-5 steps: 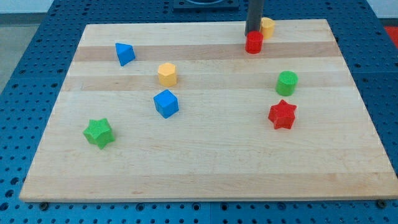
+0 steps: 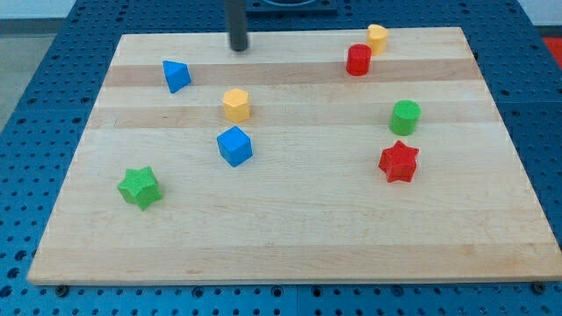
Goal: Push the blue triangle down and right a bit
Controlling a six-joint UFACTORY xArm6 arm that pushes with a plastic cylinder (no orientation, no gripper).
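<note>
The blue triangle (image 2: 176, 75) lies near the board's top left. My tip (image 2: 239, 48) stands near the board's top edge, up and to the right of the blue triangle, apart from it. A yellow hexagon block (image 2: 236, 104) lies below the tip. A blue cube (image 2: 234, 146) lies below that.
A red cylinder-like block (image 2: 357, 61) and a small yellow block (image 2: 377, 38) sit at the top right. A green cylinder (image 2: 405, 117) and a red star (image 2: 398, 161) are at the right. A green star (image 2: 140, 187) is at the lower left. The wooden board (image 2: 290, 246) rests on a blue pegboard.
My tip has moved left along the top edge, from beside the red block to up and right of the blue triangle. No block has moved.
</note>
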